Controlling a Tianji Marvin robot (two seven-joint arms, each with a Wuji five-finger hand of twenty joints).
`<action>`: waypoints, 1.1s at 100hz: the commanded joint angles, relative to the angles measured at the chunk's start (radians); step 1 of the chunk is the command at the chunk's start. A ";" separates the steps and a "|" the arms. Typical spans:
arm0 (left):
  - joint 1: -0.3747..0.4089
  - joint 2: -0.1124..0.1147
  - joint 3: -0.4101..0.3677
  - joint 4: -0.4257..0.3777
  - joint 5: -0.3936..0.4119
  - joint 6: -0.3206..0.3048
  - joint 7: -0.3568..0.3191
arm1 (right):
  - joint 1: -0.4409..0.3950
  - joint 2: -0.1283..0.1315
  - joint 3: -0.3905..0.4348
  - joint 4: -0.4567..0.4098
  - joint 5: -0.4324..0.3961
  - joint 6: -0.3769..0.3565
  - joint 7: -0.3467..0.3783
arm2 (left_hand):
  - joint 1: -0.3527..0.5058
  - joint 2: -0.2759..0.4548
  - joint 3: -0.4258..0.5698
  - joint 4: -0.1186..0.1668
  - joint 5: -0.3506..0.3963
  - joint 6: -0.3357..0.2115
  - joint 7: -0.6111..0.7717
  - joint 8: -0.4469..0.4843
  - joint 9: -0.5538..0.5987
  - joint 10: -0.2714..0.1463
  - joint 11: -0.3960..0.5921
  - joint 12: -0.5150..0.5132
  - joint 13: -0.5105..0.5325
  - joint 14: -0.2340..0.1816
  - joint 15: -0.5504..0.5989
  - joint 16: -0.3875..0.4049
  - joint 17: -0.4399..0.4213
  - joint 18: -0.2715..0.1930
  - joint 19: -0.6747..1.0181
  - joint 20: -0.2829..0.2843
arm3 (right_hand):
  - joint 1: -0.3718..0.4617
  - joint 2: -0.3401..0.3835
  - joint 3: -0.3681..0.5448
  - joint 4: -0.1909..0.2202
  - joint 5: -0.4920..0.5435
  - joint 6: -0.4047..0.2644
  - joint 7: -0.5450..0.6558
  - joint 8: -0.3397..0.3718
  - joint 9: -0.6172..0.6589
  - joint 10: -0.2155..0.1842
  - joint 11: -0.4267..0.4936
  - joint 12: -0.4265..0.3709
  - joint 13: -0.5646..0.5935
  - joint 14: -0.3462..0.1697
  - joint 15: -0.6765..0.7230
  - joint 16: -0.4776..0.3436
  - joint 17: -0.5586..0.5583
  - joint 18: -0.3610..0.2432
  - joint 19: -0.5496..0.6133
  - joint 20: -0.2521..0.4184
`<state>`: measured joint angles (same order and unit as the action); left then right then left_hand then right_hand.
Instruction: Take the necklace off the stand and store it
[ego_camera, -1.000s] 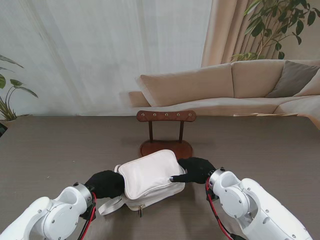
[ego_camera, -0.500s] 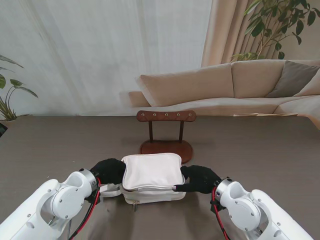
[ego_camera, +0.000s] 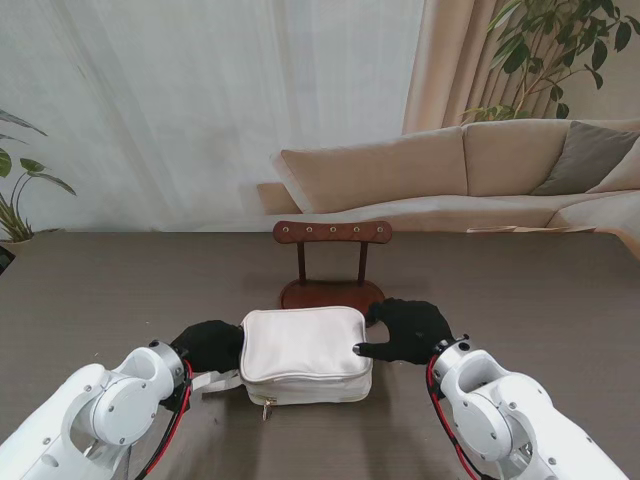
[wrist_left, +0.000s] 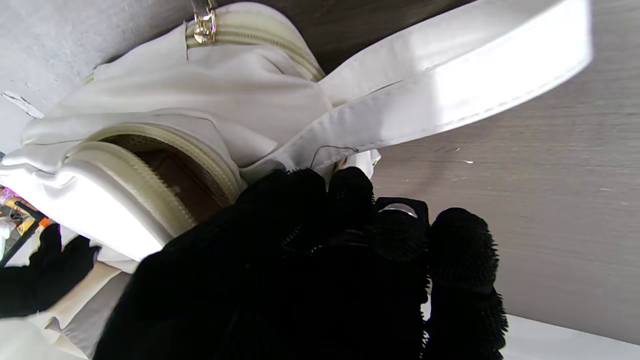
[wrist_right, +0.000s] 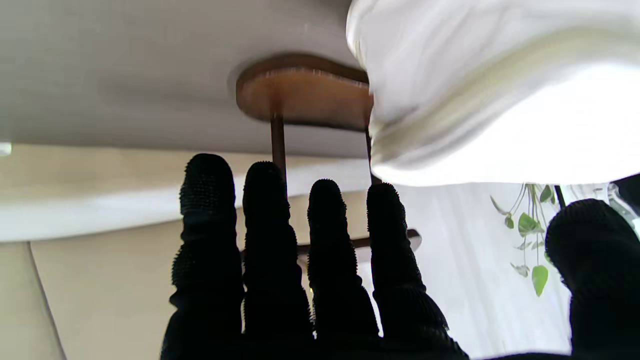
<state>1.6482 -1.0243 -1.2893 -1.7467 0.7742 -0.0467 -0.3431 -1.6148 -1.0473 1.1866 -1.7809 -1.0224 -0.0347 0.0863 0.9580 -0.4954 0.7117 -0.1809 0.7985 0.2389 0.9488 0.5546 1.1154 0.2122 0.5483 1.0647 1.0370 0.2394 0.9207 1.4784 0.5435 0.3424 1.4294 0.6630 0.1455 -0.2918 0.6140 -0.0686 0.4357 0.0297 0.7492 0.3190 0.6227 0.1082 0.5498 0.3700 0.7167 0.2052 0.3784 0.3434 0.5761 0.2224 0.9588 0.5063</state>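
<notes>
A white zip pouch lies flat on the grey-brown table, just on my side of the wooden necklace stand, whose pegged crossbar shows bare in the stand's view. No necklace can be made out on the stand or on the table, so my judgement is that the left hand still has it, by the thin dark cord at the pouch's left end. The left hand presses against the pouch's left end, and the left wrist view shows its fingers bunched on the fabric where the white strap joins — it holds the necklace's cord there. In that same view the zip gapes open over a brown lining. The right hand sits at the pouch's right far corner with its fingers straight and spread and the thumb apart, holding nothing. The step in hand looks to be getting the necklace into the open pouch. To do it well, keep the left hold on the cord, steady the pouch with the right hand, and put the necklace in before any closing, without tipping the pouch, lest the necklace slide out through the gap.
</notes>
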 joint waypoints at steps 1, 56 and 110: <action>0.020 0.002 -0.008 -0.016 0.010 -0.007 -0.031 | 0.032 -0.010 -0.012 -0.028 0.020 0.005 0.004 | 0.018 0.011 0.028 -0.017 0.007 -0.068 0.041 0.010 0.029 -0.008 0.007 0.011 0.027 -0.016 0.002 0.000 0.004 0.008 0.024 0.000 | -0.023 -0.025 0.023 0.023 -0.007 -0.025 -0.013 -0.014 -0.027 -0.018 0.007 -0.009 -0.028 0.001 -0.016 -0.010 -0.377 0.029 -0.008 -0.020; 0.066 0.014 -0.130 -0.073 0.060 -0.051 -0.120 | 0.330 -0.010 -0.331 0.118 0.086 -0.168 0.019 | 0.016 0.010 0.031 -0.017 0.009 -0.068 0.041 0.007 0.029 -0.010 0.006 0.010 0.029 -0.017 0.001 -0.001 0.004 0.008 0.024 -0.001 | -0.055 -0.128 0.080 0.011 -0.067 -0.132 -0.051 -0.024 -0.048 -0.112 -0.040 -0.040 -0.024 -0.085 -0.085 -0.048 -0.367 -0.011 -0.041 -0.054; 0.082 0.023 -0.198 -0.107 0.078 -0.063 -0.196 | 0.456 0.005 -0.487 0.297 0.111 -0.296 0.056 | 0.014 0.011 0.032 -0.019 0.006 -0.069 0.043 0.007 0.029 -0.011 0.006 0.010 0.029 -0.018 0.001 -0.001 0.004 0.008 0.024 -0.001 | -0.198 -0.170 0.130 -0.016 -0.276 -0.057 -0.105 -0.100 -0.293 -0.089 -0.121 -0.108 -0.228 -0.108 -0.204 -0.136 -0.478 -0.050 -0.178 -0.103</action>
<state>1.7133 -1.0068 -1.4754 -1.8305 0.8472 -0.1089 -0.5154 -1.1519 -1.0463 0.7138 -1.5064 -0.9051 -0.3188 0.1080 0.9567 -0.4960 0.7093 -0.1811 0.7984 0.2217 0.9488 0.5551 1.1152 0.1941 0.5479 1.0645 1.0370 0.2395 0.9206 1.4784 0.5435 0.3424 1.4294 0.6630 0.0061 -0.4215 0.7174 -0.0685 0.1994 -0.0455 0.6423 0.2335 0.3707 0.0108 0.4292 0.2769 0.5146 0.1053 0.1790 0.2135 0.4288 0.2405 0.8706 0.4532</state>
